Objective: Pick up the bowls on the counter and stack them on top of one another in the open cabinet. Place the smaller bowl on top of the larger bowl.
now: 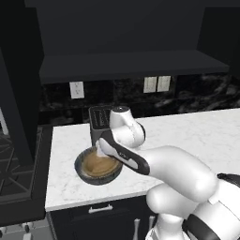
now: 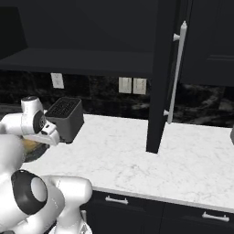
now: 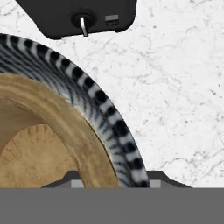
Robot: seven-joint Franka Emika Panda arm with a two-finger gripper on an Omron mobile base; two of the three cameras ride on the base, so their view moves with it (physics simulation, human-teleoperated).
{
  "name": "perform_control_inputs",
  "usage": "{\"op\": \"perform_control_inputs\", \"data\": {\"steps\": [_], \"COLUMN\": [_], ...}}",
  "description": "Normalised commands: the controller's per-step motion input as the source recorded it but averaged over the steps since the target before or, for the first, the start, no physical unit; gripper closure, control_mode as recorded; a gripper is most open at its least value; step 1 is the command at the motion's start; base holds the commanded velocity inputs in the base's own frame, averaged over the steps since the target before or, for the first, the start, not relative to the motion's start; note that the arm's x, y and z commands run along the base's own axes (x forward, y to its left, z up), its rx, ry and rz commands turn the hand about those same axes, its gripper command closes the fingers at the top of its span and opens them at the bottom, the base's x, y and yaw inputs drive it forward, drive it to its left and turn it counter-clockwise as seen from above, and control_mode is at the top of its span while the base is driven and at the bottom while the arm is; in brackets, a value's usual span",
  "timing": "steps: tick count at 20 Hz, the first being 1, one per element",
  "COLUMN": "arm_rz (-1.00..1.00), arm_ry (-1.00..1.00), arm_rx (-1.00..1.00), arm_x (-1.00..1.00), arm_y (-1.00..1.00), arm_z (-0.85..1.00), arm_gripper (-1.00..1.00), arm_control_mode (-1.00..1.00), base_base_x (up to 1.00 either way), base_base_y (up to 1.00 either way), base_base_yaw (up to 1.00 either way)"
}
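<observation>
White marble counter [image 1: 187, 136] runs beneath the open cabinet [image 1: 131, 65], whose dark shelf is seen above. The gripper [image 1: 100, 151] is lowered over the bowls' rim, at about the bowls' three o'clock; its fingers are hidden, so how far it is open, or whether anything is held, cannot be told. The smaller bowl [image 3: 39, 131], tan and wooden, is nested inside the larger bowl [image 3: 105, 118]. A black toaster [image 2: 65, 118] is set just behind them, at twelve o'clock.
</observation>
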Motion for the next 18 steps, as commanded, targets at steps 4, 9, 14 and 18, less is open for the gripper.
{"op": "perform_control_inputs", "data": {"steps": [4, 9, 14, 18], "arm_rz": [-0.09, -0.19, -0.2, -0.16], "arm_ry": [-0.05, -0.01, -0.02, -0.21], "arm_rx": [0.02, 0.19, 0.35, 0.33], "arm_x": [-0.74, -0.19, 0.0, -0.08], "arm_y": [-0.42, -0.86, -0.98, -0.88], "arm_z": [1.0, 1.0, 1.0, 1.0], "arm_gripper": [1.0, 1.0, 1.0, 1.0], "arm_control_mode": [-1.0, -1.0, -1.0, -1.0], "base_base_x": [0.0, 0.0, 0.0, 0.0], "base_base_y": [0.0, 0.0, 0.0, 0.0], "base_base_yaw": [0.0, 0.0, 0.0, 0.0]}}
